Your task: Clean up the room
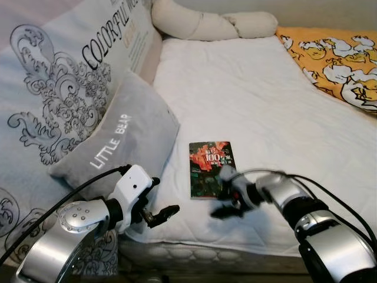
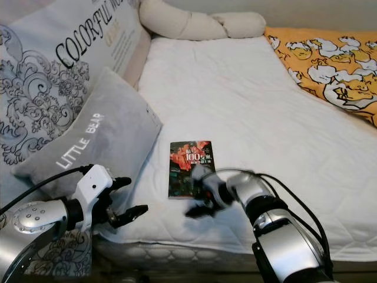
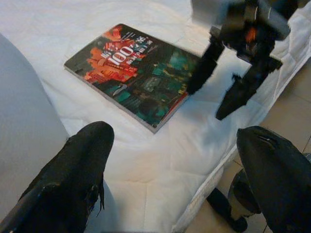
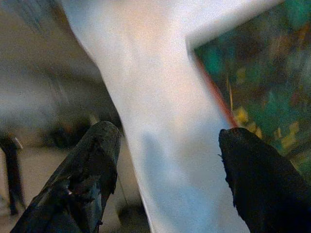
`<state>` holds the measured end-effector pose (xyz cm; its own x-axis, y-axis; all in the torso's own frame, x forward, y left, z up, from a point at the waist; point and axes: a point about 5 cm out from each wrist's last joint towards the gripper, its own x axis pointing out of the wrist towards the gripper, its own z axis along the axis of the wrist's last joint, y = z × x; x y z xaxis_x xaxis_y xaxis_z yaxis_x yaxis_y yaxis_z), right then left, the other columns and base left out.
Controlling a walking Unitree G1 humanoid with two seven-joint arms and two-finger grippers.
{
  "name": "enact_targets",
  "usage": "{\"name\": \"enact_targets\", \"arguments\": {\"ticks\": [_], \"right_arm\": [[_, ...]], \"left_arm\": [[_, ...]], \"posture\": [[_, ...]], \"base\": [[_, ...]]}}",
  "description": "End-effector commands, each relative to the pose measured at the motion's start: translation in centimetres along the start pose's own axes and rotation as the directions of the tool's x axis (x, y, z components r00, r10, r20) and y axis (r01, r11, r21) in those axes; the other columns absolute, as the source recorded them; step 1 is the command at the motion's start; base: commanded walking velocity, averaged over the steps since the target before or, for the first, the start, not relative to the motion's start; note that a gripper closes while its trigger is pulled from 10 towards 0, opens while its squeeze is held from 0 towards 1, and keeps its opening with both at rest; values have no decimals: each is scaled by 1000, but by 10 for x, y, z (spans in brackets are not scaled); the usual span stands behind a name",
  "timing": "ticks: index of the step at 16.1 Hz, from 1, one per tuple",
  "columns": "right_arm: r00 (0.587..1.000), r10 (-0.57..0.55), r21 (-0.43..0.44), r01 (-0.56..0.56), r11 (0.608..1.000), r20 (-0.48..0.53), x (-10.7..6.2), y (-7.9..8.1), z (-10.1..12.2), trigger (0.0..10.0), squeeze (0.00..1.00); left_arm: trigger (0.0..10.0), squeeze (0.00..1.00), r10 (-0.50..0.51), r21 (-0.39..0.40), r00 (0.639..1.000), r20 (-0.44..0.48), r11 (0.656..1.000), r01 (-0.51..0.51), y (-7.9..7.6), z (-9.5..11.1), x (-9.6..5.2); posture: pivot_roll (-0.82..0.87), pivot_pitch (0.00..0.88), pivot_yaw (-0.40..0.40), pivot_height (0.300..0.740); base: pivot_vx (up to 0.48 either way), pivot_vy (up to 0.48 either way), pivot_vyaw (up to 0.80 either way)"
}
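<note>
A paperback book (image 1: 210, 168) with a dark green and red cover lay flat on the white quilted bed (image 1: 247, 100), near the bed's front edge and just right of a grey pillow (image 1: 121, 138) lettered LITTLE BEAR. The right tool (image 1: 227, 207) was at the book's lower right corner, its two black fingers spread apart; the picture there was blurred, so whether a fingertip touched the cover could not be told. In the right wrist view the book's corner lay beside one finger (image 4: 265, 187), with bare sheet between the two fingers. The left tool (image 1: 158, 200) hovered at the bed's front edge below the grey pillow, left of the book and apart from it, fingers spread and empty. Behind the grey pillow leaned a large printed cushion (image 1: 53, 76). A cream bolster (image 1: 206, 23) lay across the head of the bed, and an orange patterned blanket (image 1: 336, 59) covered the far right corner.
</note>
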<state>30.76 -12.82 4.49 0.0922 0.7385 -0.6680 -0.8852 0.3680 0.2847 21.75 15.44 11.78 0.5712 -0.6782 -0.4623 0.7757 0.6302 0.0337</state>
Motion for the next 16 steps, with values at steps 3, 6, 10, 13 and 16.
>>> {"name": "enact_targets", "arguments": {"ticks": [3,6,10,13,16], "right_arm": [[978,-65,8,65,998,200,-11,3,16,10000,0],[866,-372,148,341,928,334,-31,8,14,10000,0],[799,-511,251,449,857,317,-47,57,-10,10000,0],[710,-619,312,536,785,336,-57,62,-12,10000,0],[523,-786,413,669,618,329,-70,57,-7,10000,0]], "left_arm": [[10000,565,67,-79,995,69,995,-61,0,7,5],[10000,561,241,-135,957,158,966,-221,1,11,13],[10000,573,364,-193,922,131,922,-336,-6,3,16],[10000,565,408,-176,904,131,907,-383,4,-1,14],[10000,580,505,-199,847,164,858,-473,10,1,9]], "posture": [[83,0,37,740],[56,0,41,740],[35,0,46,740],[34,0,41,740],[32,0,37,740]], "base": [[0,0,0],[0,0,0],[0,0,0],[0,0,0],[0,0,0]]}}
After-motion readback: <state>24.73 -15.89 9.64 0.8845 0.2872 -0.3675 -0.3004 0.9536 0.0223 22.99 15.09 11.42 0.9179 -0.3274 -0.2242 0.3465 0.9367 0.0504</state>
